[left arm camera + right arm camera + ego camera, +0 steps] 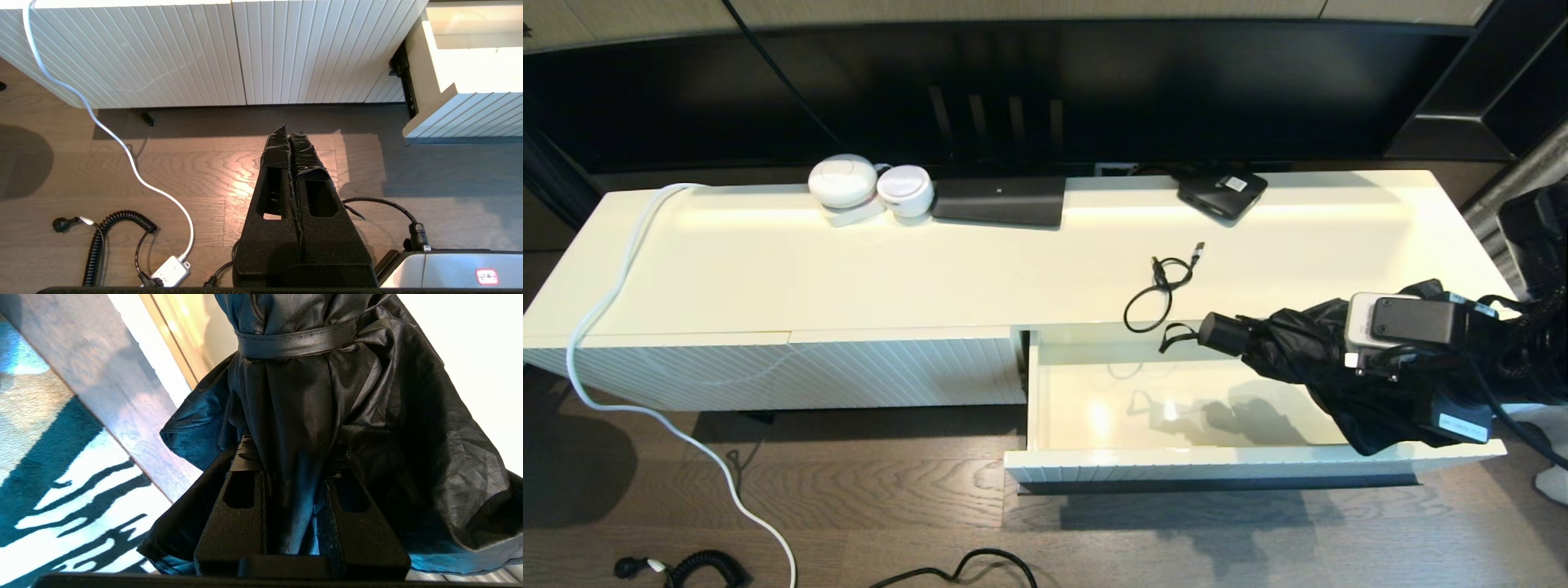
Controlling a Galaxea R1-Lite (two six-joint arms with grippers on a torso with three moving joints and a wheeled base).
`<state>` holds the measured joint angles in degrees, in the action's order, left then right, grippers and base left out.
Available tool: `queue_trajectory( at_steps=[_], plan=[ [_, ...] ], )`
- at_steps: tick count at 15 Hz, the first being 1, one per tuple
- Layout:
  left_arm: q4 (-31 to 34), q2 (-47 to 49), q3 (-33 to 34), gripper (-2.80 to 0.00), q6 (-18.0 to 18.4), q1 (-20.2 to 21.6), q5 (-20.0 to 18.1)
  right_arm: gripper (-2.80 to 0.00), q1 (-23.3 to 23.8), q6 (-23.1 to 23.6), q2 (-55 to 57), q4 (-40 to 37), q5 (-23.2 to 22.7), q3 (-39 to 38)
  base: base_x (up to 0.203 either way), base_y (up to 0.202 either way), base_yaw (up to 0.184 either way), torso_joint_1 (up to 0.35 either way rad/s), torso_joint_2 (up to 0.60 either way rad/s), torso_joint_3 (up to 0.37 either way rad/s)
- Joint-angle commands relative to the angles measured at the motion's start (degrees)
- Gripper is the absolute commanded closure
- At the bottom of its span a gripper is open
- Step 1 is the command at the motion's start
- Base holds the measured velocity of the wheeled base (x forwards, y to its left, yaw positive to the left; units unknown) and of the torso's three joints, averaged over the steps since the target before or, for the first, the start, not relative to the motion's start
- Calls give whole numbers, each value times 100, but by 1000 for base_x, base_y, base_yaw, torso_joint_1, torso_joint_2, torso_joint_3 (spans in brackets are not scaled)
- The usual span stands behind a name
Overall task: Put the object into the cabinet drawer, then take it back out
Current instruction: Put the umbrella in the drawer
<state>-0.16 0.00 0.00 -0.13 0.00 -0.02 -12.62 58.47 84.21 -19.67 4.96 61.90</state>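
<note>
The right gripper [292,498] was clamped on the folded black umbrella [1290,347], held above the open cabinet drawer [1176,469]. Its long axis ran along the drawer's width, handle end toward the drawer's middle. The left gripper [291,143], fingers together, hung low over the floor beside that drawer.

You are looking at a long cream surface [849,269] carrying two white round devices [870,189], a flat black box [1000,201], a small black box [1222,193] and a loose black cable [1161,286]; a white cord [621,278] is trailing off it onto the wooden floor [866,506].

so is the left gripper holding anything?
No. In its wrist view the left gripper is shut on nothing above the wood floor, while the right gripper clamps the folded black umbrella.
</note>
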Motion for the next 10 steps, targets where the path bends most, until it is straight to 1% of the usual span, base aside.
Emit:
queue_trajectory(
  at_steps=[1,3,9,10],
  plan=[
    [-2,0,9,0,-4,0,11,0,-12,25,447,25,-2,-47,0,0,0,0,0,0],
    [-2,0,3,0,-4,0,2,0,-13,25,908,168,-3,-27,0,0,0,0,0,0],
    [-2,0,9,0,-4,0,2,0,-28,93,1971,1209,-26,56,0,0,0,0,0,0],
    [-2,0,0,0,-4,0,2,0,-24,178,2118,1340,-31,81,0,0,0,0,0,0]
  ],
)
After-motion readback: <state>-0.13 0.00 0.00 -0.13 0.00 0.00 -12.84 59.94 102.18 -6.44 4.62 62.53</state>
